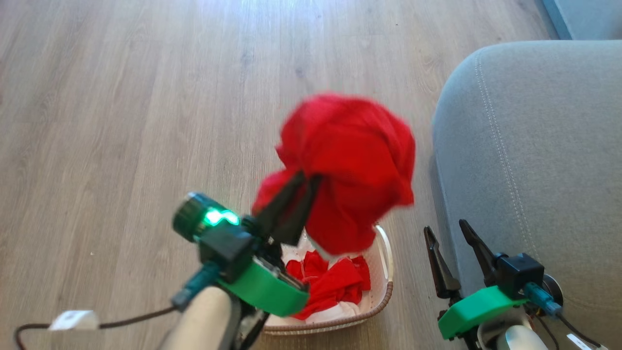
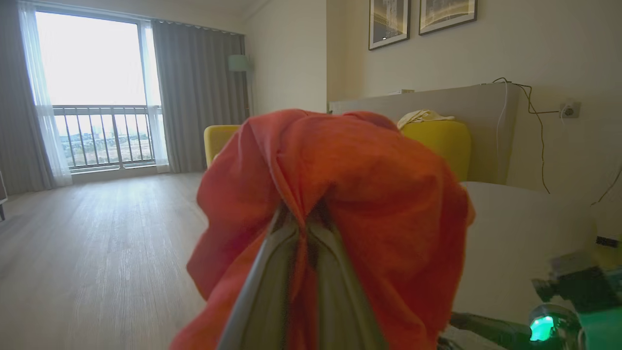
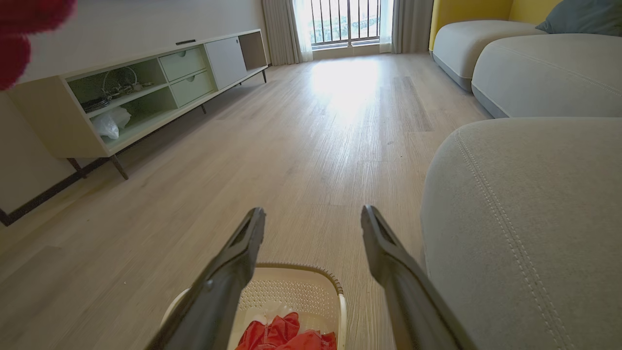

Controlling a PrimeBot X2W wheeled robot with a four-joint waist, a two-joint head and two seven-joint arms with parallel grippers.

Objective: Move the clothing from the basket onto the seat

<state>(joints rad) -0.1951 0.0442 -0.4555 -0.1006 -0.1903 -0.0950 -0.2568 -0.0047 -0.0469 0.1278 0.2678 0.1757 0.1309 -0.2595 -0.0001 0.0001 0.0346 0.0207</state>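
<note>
Your left claw (image 1: pixel 310 179) is pinched tight on a fold of one red garment (image 1: pixel 350 155), which bunches around and beyond the fingertips, lifted clear of the basket (image 1: pixel 386 284). The basket sits beneath that claw, with more red and white clothing (image 1: pixel 330 287) lying in it. Your right claw (image 1: pixel 444 227) is spread wide and holds nothing, low and just beside the near edge of the grey seat cushion (image 1: pixel 534 146). The cushion lies to the right of the left claw, past the garment, with a strip of wood floor (image 1: pixel 146 121) between basket and cushion. The step in hand looks like the carry across (the cloth is blurred in the head view, so it is probably swinging). To do it well, hold the pinch firm and carry high enough that the dangling hem clears the cushion's rounded edge. Go well over the cushion's top before you part the fingers, since a release at the rim could let soft fabric slide to the floor. Steer clear of the right claw's open fingers so the cloth doesn't snag.
</note>
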